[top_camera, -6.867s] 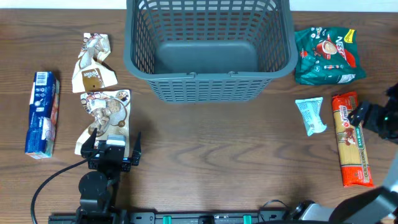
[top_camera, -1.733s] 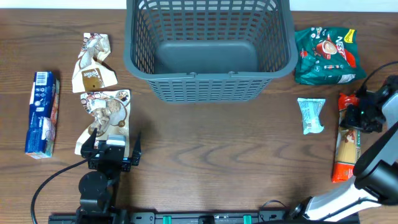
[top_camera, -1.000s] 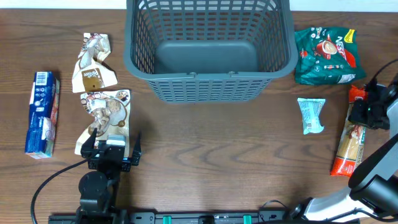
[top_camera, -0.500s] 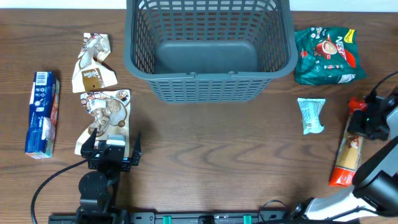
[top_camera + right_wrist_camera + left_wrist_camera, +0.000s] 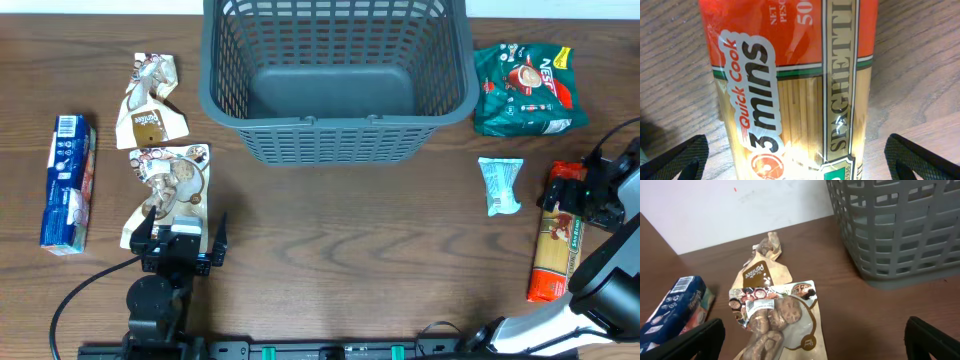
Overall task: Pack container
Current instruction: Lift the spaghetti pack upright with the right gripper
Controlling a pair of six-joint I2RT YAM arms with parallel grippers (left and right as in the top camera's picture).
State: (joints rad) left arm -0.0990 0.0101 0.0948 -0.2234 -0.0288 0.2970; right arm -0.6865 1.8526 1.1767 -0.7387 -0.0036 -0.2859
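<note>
Out at the right edge of the table (image 5: 330, 230), your right gripper (image 5: 588, 196) hung wide open and empty over the spaghetti packet (image 5: 556, 240), whose long side ran near to far. Your grey plastic basket (image 5: 335, 140) stood well apart, up and to its left, and your left gripper (image 5: 180, 235), open and empty too, was far from the packet. Your right wrist view showed the packet lying between the fingers (image 5: 670, 157) but no basket.
</note>
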